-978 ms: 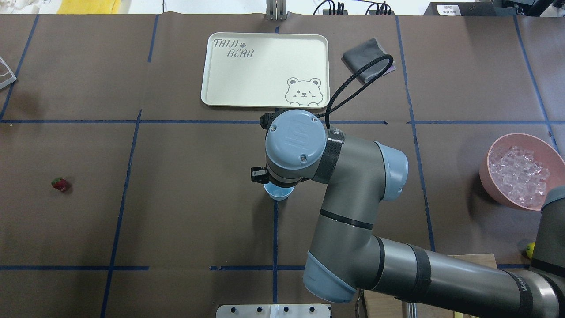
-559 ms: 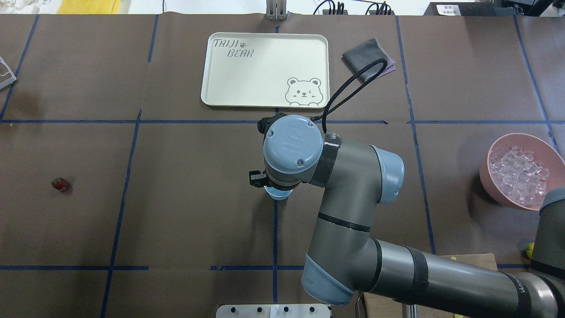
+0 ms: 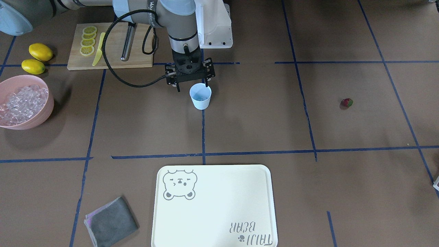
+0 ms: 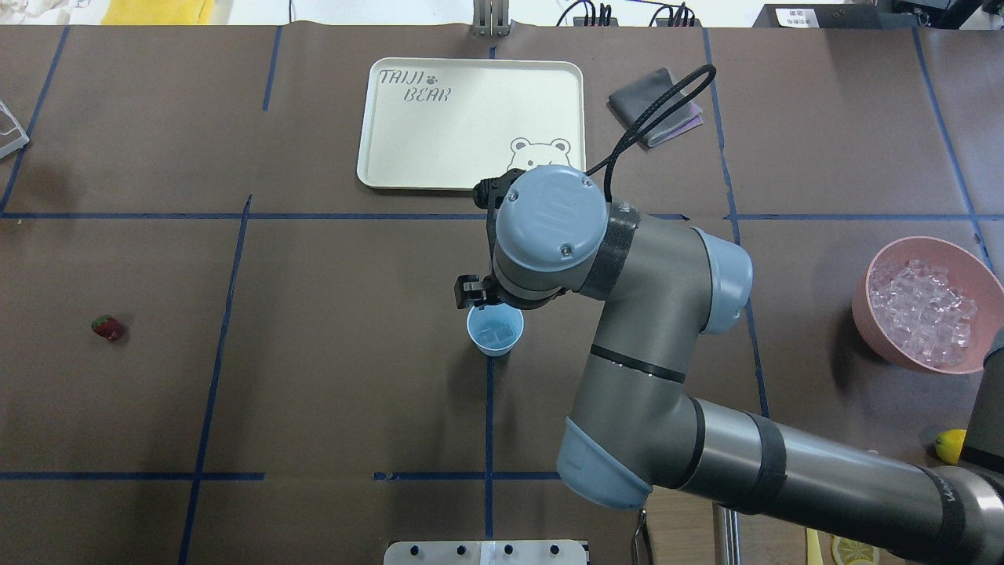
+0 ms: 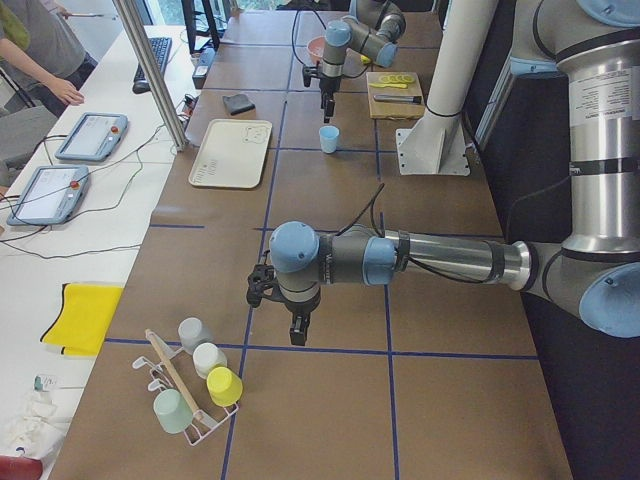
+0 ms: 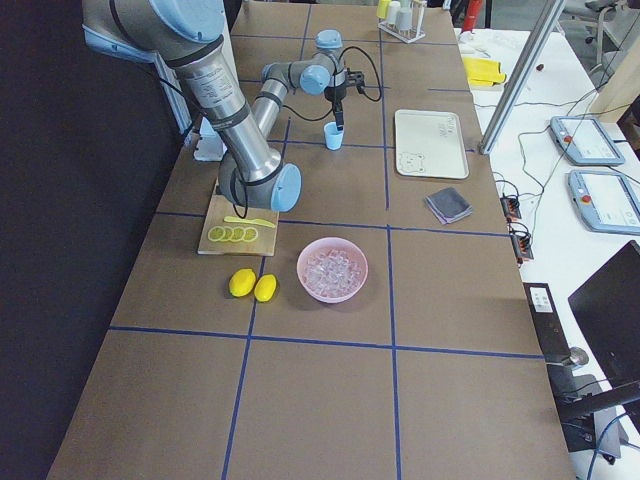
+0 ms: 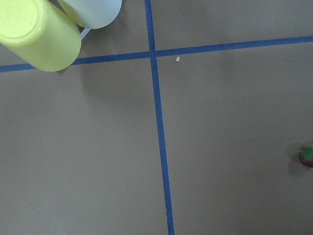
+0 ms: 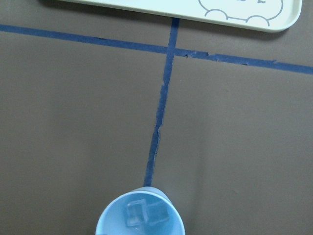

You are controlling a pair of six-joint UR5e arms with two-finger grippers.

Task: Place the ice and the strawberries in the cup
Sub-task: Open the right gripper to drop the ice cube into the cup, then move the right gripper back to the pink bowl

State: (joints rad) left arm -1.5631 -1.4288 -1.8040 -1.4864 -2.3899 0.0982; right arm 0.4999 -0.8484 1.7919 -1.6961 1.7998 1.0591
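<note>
The pale blue cup [image 4: 495, 331] stands upright at the table's middle, also in the front view [image 3: 200, 96]. Two clear ice cubes [image 8: 142, 214] lie in its bottom. My right gripper [image 3: 192, 85] hangs just above and behind the cup's rim, jaws apart and empty. More ice [image 4: 925, 310] fills the pink bowl [image 4: 861, 314] at the far right. The red strawberry [image 4: 107, 327] lies alone at the far left, and at the right edge of the left wrist view [image 7: 307, 156]. My left gripper [image 5: 297, 330] shows only in the left side view; it is wide open and empty.
A cream bear tray [image 4: 471, 133] lies beyond the cup, with a grey cloth [image 4: 651, 102] to its right. A cutting board with lemon slices [image 3: 109, 51] and two lemons [image 3: 40, 51] sit near the robot's base. A rack of cups [image 5: 195, 385] stands by the left arm.
My right wrist has moved away from the cup, toward the tray and a little right. The cup now shows whole, with ice cubes inside. The strawberry has not moved.
</note>
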